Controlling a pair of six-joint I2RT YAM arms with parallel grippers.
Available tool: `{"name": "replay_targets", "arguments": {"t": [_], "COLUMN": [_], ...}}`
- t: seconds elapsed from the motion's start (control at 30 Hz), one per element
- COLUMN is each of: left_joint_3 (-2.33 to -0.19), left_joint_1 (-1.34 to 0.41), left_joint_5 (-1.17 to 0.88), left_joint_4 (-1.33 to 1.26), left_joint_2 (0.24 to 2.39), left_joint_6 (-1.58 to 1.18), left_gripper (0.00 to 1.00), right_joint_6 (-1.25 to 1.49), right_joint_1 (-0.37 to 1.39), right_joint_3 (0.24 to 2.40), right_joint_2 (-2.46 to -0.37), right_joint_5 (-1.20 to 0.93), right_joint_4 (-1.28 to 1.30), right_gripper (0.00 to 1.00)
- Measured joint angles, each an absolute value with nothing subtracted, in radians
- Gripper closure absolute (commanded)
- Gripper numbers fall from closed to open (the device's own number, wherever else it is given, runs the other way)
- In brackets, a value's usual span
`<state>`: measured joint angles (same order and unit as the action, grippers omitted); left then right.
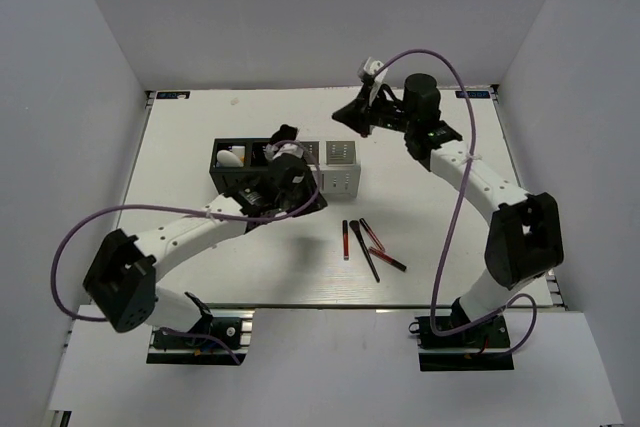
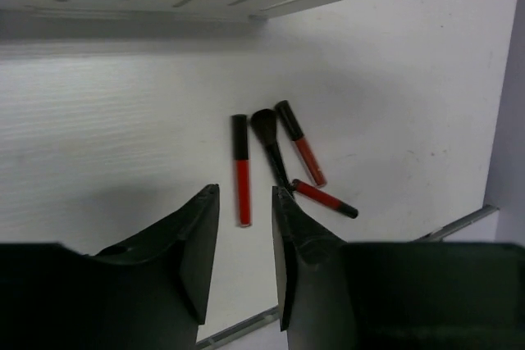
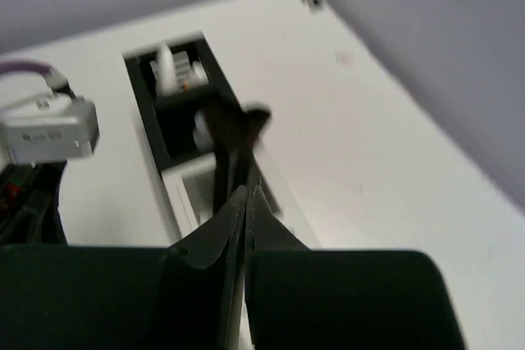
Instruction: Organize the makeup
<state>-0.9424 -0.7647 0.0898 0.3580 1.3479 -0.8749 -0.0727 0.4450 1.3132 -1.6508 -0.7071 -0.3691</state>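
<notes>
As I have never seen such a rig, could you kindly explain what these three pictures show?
These are two robot arms bolted to a white table. The overhead picture looks down on both. The left arm reaches to the black-and-white compartment boxes, and the right arm hangs by their far side. The other two pictures come from a camera on each wrist. On the table lie three red sticks and a black brush. The left pincer is open and empty. The right pincer is shut; a blurred dark brush shows just ahead of it, and I cannot tell whether it is held.
</notes>
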Motion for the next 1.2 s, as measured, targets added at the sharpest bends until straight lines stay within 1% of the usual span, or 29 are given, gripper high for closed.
{"name": "replay_targets", "arguments": {"t": [0.07,0.13,0.17,0.2,0.23,0.27,0.3,0.4,0.43,0.5,0.7,0.87,0.93,1.07,1.2], "left_joint_3": [-0.997,-1.057,-1.093,-1.128,-1.165,-1.215,-1.263,-1.377,-1.408,-1.470,-1.533,-1.563,-1.600,-1.666,-1.684], "left_joint_1": [-0.786,-0.810,-0.824,-0.838,-0.849,-0.862,-0.875,-0.903,-0.910,-0.924,-0.960,-0.993,-1.007,-1.026,-1.038], "left_joint_5": [0.077,0.065,0.062,0.062,0.062,0.062,0.067,0.076,0.081,0.092,0.133,0.173,0.183,0.200,0.211], "left_joint_4": [0.358,0.374,0.384,0.400,0.423,0.457,0.485,0.575,0.604,0.667,0.802,0.870,0.888,0.903,0.919], "left_joint_2": [1.414,1.482,1.518,1.553,1.586,1.626,1.664,1.754,1.779,1.828,1.906,1.962,2.000,2.065,2.098], "left_joint_6": [-0.870,-0.871,-0.875,-0.881,-0.886,-0.896,-0.905,-0.936,-0.945,-0.961,-1.016,-1.061,-1.068,-1.081,-1.096], "left_gripper": [0.63,0.63,0.63,0.60,0.59,0.59,0.59,0.60,0.60,0.60,0.64,0.64,0.64,0.59,0.58], "right_joint_6": [-0.118,-0.153,-0.166,-0.173,-0.183,-0.191,-0.199,-0.207,-0.208,-0.213,-0.217,-0.210,-0.208,-0.208,-0.208], "right_joint_1": [0.416,0.377,0.356,0.336,0.311,0.293,0.273,0.229,0.215,0.192,0.145,0.129,0.121,0.107,0.100], "right_joint_3": [1.310,1.265,1.229,1.197,1.167,1.145,1.123,1.069,1.047,0.998,0.863,0.792,0.778,0.754,0.727], "right_joint_2": [-1.621,-1.579,-1.551,-1.525,-1.501,-1.481,-1.461,-1.409,-1.390,-1.353,-1.289,-1.270,-1.267,-1.256,-1.232], "right_joint_5": [-0.688,-0.659,-0.647,-0.633,-0.619,-0.609,-0.599,-0.572,-0.567,-0.558,-0.557,-0.561,-0.564,-0.571,-0.579], "right_joint_4": [-0.215,-0.091,-0.031,0.026,0.074,0.116,0.159,0.234,0.249,0.268,0.297,0.281,0.274,0.253,0.236], "right_gripper": [1.00,0.94,0.83,0.73,0.66,0.66,0.66,0.72,0.77,0.79,0.78,0.78,0.78,0.78,0.78]}}
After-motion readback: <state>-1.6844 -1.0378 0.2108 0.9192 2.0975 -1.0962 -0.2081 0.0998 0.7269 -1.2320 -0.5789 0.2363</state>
